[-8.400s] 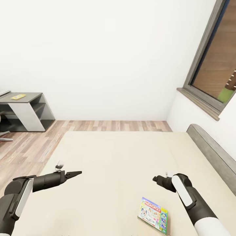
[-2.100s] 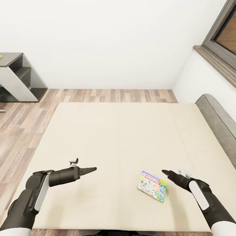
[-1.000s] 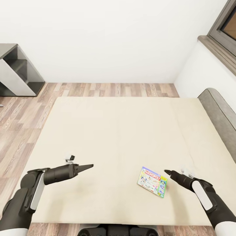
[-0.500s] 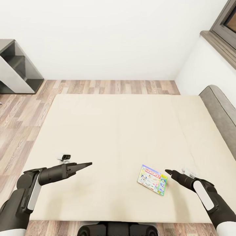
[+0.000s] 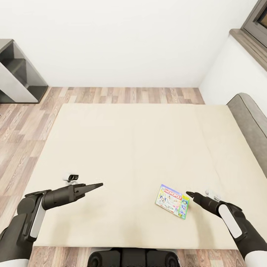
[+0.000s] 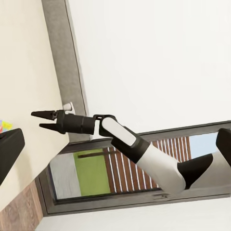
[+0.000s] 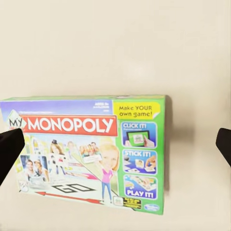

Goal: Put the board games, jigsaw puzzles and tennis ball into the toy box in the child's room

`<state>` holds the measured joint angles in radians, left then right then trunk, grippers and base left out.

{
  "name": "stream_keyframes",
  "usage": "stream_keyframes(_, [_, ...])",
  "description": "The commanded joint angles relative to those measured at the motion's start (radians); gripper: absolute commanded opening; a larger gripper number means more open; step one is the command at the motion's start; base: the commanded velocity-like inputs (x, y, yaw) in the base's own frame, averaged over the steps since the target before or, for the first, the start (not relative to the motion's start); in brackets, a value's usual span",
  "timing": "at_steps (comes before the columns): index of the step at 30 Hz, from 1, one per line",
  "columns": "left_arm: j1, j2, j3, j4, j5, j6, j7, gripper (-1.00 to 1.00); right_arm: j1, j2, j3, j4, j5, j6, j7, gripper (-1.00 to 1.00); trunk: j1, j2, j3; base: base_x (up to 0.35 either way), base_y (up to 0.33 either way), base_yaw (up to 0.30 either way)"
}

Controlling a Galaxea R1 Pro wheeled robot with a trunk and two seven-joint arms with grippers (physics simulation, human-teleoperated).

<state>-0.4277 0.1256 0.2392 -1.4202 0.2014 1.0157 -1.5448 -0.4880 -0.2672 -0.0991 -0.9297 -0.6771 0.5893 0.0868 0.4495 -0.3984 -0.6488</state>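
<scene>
As the head view has pulled back over the last seconds, more of the low beige-mattressed bed (image 5: 133,148) and the robot's own dark base at the bottom edge now show; that is camera motion, not a move of the things. Green-and-white Monopoly board game box (image 5: 172,201) lies flat on the mattress, lower right of centre. Right gripper (image 5: 190,194) sits just beside its right edge, apart from it, fingers spread wide to either side in the right wrist view. Left gripper (image 5: 97,184) hangs at lower left, well apart; fingers also spread wide. Judged: approach done, pickup pending.
</scene>
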Motion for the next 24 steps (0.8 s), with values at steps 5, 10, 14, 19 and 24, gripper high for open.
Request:
stream_keyframes(5, [0.000,-0.001,0.000,0.000,0.000,0.009,-0.002,1.00,0.000,0.003,0.000,0.001,0.007,0.006,0.023,1.00,0.000,-0.002,-0.009,0.000,0.000,0.000])
stream_keyframes(10, [0.000,-0.003,0.000,0.000,-0.001,-0.007,-0.003,1.00,0.000,0.002,0.000,0.002,0.008,0.006,0.029,1.00,0.000,-0.002,-0.018,0.000,0.000,0.000])
stream_keyframes(14, [0.000,-0.004,0.000,0.000,-0.002,-0.014,-0.002,1.00,0.000,0.001,-0.002,0.002,0.008,0.006,0.033,1.00,0.000,-0.002,-0.024,0.000,0.000,0.000])
stream_keyframes(19, [0.000,-0.004,0.000,0.000,-0.002,-0.016,-0.001,1.00,0.000,0.001,-0.002,0.002,0.007,0.006,0.035,1.00,0.000,-0.002,-0.033,0.000,0.000,0.000])
stream_keyframes(24, [0.000,-0.004,0.000,0.000,-0.002,-0.017,-0.001,1.00,0.000,0.001,-0.002,0.002,0.007,0.004,0.035,1.00,0.000,-0.002,-0.038,0.000,0.000,0.000])
